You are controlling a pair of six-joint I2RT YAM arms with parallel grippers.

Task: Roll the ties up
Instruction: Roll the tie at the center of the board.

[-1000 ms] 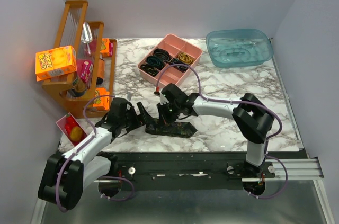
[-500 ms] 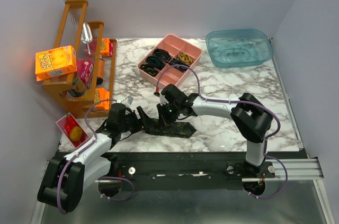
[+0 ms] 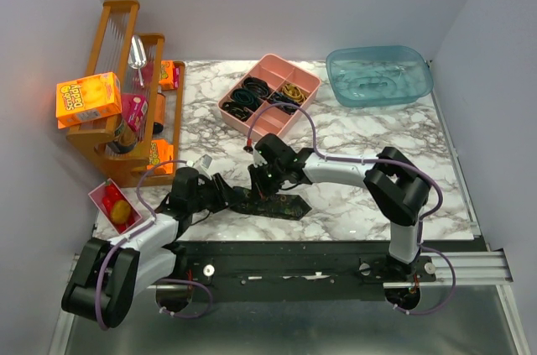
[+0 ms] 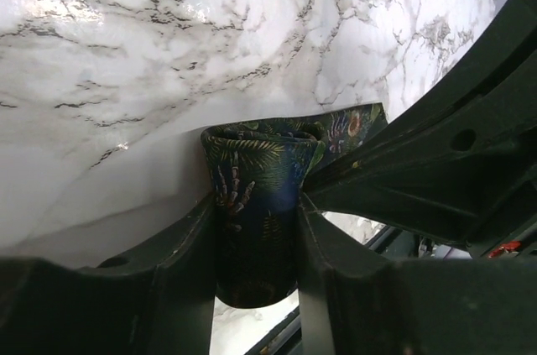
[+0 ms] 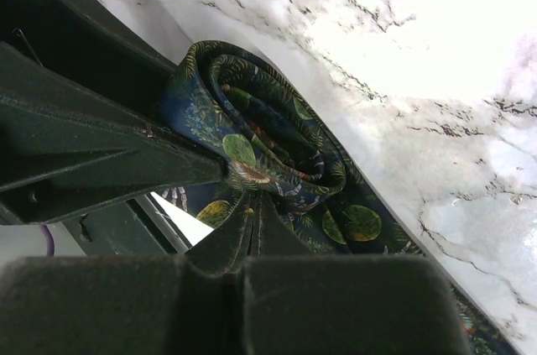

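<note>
Sitting inside left gripper [image 4: 258, 208], rolled tie [image 4: 262, 147]

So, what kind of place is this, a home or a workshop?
Most likely a robot test cell, not a home: plain walls box in a marble-pattern table, two arms are bolted to a metal rail, and a wooden rack and pink tray look like staged props.

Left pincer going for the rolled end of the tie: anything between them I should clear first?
Nothing visible stands between them. The rolled end of the tie sits directly between the left pincer's fingers, touching both. The right pincer pinches the tie fabric beside the roll, outside that gap.
</note>
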